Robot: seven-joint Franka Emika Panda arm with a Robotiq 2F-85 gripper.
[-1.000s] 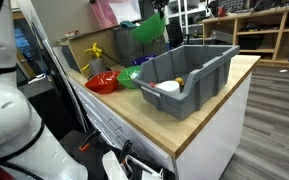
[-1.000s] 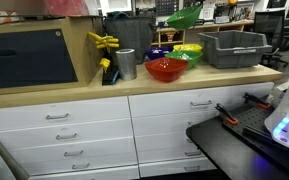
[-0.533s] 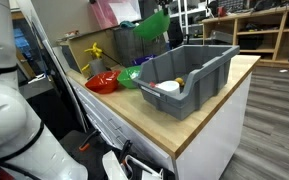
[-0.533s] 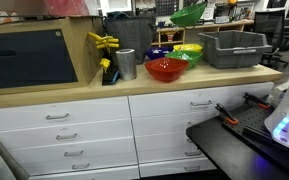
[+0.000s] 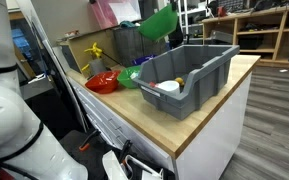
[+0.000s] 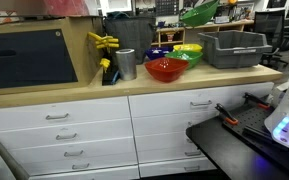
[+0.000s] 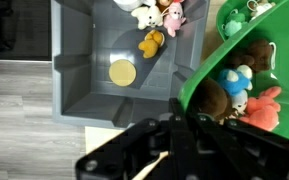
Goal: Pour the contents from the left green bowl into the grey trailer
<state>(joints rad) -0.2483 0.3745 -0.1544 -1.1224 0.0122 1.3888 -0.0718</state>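
A cluttered workshop with shelving behind holds a long wooden worktop (image 5: pixel 124 103) over white drawers. On it, right of centre in both exterior views, stands the grey trailer (image 5: pixel 199 70). The left green bowl (image 5: pixel 159 22) is off the worktop, tilted in the air at the upper centre of the frame, higher than the trailer but still beside its far end. The tool (image 7: pixel 174 140) is clenched on its rim, at the lower centre of the wrist view. The lift looks done, the carry is still under way. The pour itself is left, since the bowl's small soft toys (image 7: pixel 242 85) lie inside it. Only the wrist view shows those toys. It also shows a yellow duck (image 7: pixel 152 43) and a round yellow disc (image 7: pixel 122 72) on the trailer floor. Only the exterior views show the red bowl (image 6: pixel 166 69) resting on the worktop and how high the green bowl hangs.
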